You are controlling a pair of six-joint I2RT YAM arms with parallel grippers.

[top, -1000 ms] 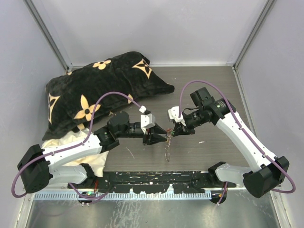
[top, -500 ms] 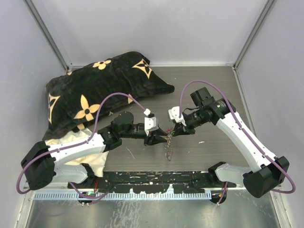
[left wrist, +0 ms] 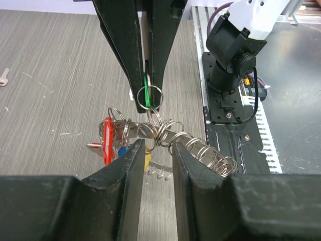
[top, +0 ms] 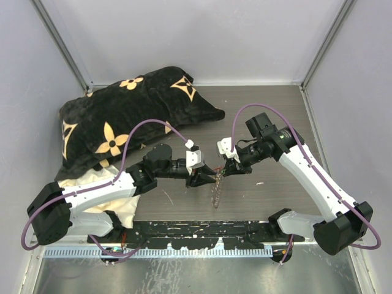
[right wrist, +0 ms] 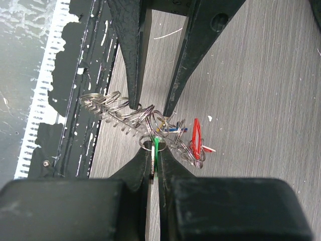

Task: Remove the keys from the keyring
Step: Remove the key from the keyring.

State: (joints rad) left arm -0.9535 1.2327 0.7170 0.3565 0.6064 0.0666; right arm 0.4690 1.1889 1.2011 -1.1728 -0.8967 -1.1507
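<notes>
Near edge: black rail [top: 202, 231], cream cloth [top: 76, 184] at left. Mid-table [top: 269, 122]: keyring [left wrist: 200, 150] hangs between 2 grippers, keys [left wrist: 108, 138] bunched at one end; left gripper [left wrist: 154, 150] partly open at coil, right gripper [right wrist: 154, 163] pinching green key [right wrist: 156, 146]. 1 loose key [left wrist: 4, 76] lies well apart. Far left: black flowered pillow [top: 122, 110]. Both arms reach inward, fingertips nearly meeting.
</notes>
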